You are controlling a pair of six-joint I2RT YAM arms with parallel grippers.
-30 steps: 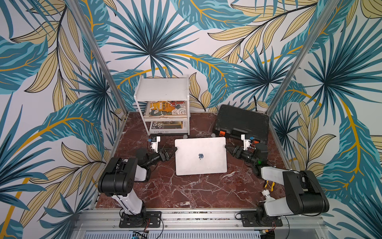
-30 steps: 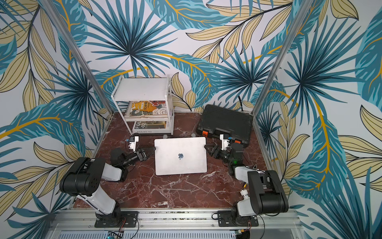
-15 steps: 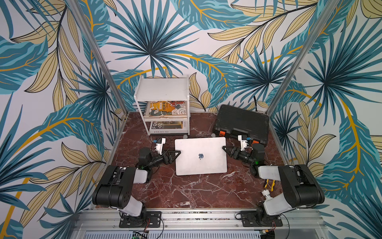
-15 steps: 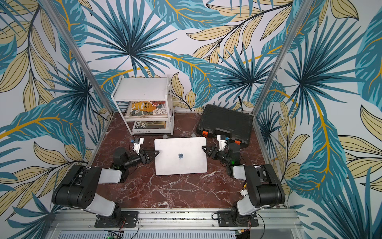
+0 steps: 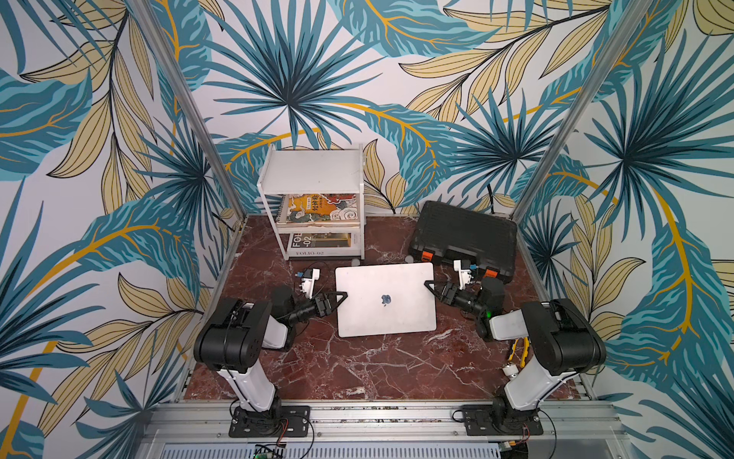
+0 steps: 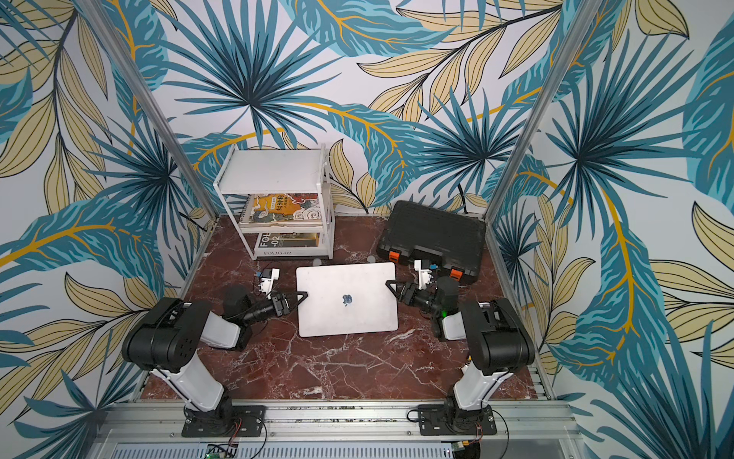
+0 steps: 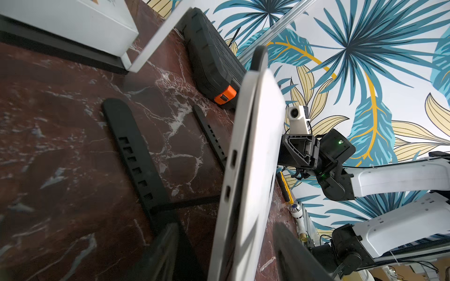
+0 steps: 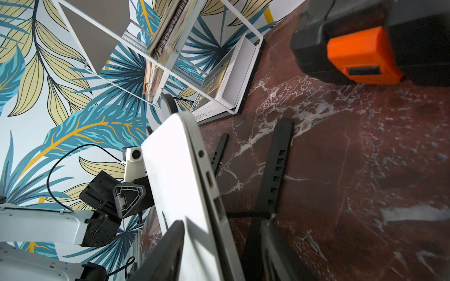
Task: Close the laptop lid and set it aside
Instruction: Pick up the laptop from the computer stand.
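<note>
The silver laptop lies with the laptop lid shut, apple logo up, raised off the marble on a dark folding stand. My left gripper straddles its left edge, one finger above the lid and one below the base. In the left wrist view the laptop runs between the open jaws of the left gripper, with gaps on both sides. My right gripper straddles the right edge the same way. In the right wrist view the right gripper is open around the laptop.
A white shelf unit with books stands at the back left. A black case with orange latches lies at the back right, just behind my right wrist. A yellow-handled tool lies by the right arm's base. Patterned walls enclose three sides.
Both grippers have moved inward from beside the laptop until their fingers overlap its side edges. Both sets of jaws have narrowed. The laptop has not moved.
</note>
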